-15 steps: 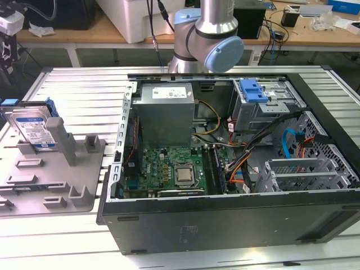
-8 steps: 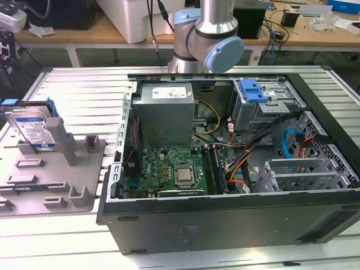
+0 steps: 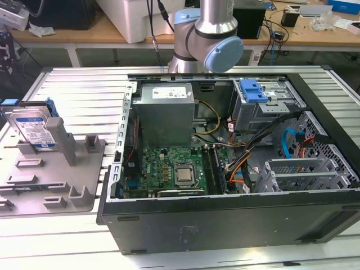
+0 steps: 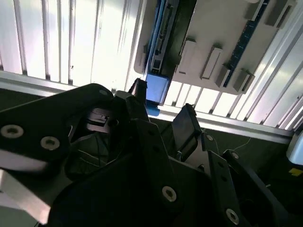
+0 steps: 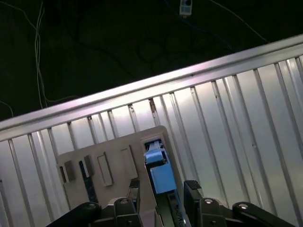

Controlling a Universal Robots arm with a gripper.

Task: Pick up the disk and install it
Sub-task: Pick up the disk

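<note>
Ribbed alu table (image 3: pixel 79 90); wood bench (image 3: pixel 73 35) behind; floor (image 5: pixel 94 42) prob. dark.

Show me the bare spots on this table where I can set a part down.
Free: slats behind the grey fixture, beside the computer case; slats in front of the fixture. Crowded: fixture holding the disk, case interior with cables.

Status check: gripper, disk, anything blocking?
Gripper open, empty, off the disk. Disk standing in the grey holder, at the exterior view's left of the open computer case. Nothing seen blocking it.
</note>
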